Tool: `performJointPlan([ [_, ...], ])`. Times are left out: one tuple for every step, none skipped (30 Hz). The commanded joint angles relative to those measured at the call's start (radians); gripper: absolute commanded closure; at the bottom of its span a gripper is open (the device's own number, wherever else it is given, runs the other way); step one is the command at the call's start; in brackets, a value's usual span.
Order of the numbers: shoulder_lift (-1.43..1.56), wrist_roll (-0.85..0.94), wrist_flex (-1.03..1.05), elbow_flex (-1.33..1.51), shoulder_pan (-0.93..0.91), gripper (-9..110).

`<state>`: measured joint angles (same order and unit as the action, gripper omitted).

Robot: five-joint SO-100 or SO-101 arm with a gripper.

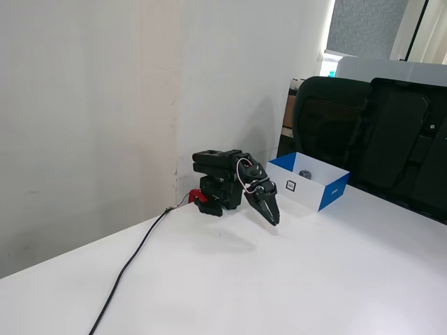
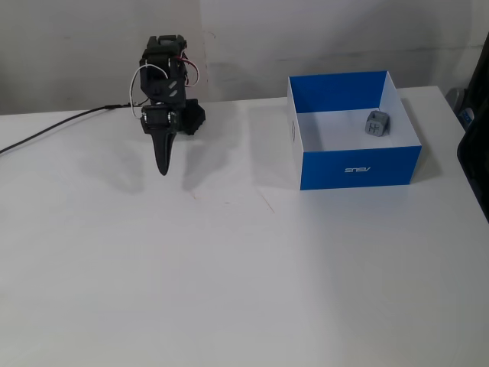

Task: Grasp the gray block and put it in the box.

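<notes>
— Where the gray block (image 2: 377, 123) lay, was it in the box (image 2: 359, 166) or out on the table (image 2: 244, 267)?

— In the box. It sat on the white floor, toward the right wall and the far wall as a fixed view from the front showed it, tilted a little, a dark mark on its upper face. From the other fixed view it was only a small dark-gray lump (image 1: 305, 173) behind the white side panel of the box (image 1: 302, 192), the one with the small square black logo.

— And where did the box stand?

— Near the far edge of the table, toward its right end in the front view, close by the wall. Its blue front panel carried white lettering.

— What of the gripper (image 2: 161, 170)?

— It pointed down at the table, the two black fingers pressed together to a single tip, with nothing between them. It hung just above the tabletop near the far edge, well apart from the box and to its left in the front view. In the side view the gripper (image 1: 274, 222) slanted down from the folded arm (image 1: 222, 178).

— Anything else on the table?

— A black cable (image 2: 53, 128) ran from the arm's base toward the left edge, and a dark office chair (image 1: 328, 125) stood behind the box in the side view.
</notes>
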<state>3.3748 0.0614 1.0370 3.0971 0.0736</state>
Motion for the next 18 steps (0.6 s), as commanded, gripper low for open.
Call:
performJointPlan([
  [0.02, -0.006, 0.005, 0.055, -0.012, 101],
  [0.02, -0.003, 0.005, 0.055, -0.015, 101],
  [0.02, -0.003, 0.005, 0.055, -0.015, 101],
  [0.02, -0.006, 0.005, 0.055, -0.014, 101],
  [0.02, -0.008, 0.005, 0.055, -0.002, 101],
  [0.02, -0.017, 0.005, 0.055, 0.006, 101],
  [0.02, -0.018, 0.005, 0.055, 0.008, 101],
  [0.02, -0.018, 0.005, 0.055, 0.008, 101],
  [0.02, -0.018, 0.005, 0.055, 0.006, 101],
  [0.02, -0.02, 0.005, 0.057, 0.008, 101],
  [0.02, -0.021, 0.005, 0.057, 0.009, 101],
  [0.02, -0.021, 0.005, 0.057, 0.008, 101],
  [0.02, -0.02, 0.005, 0.057, 0.003, 101],
  [0.02, -0.015, 0.005, 0.057, -0.005, 101],
  [0.02, -0.02, 0.005, 0.057, -0.002, 101],
  [0.02, -0.02, 0.005, 0.057, 0.005, 101],
  [0.02, -0.02, 0.005, 0.057, 0.003, 101],
  [0.02, -0.014, 0.005, 0.057, 0.0, 101],
])
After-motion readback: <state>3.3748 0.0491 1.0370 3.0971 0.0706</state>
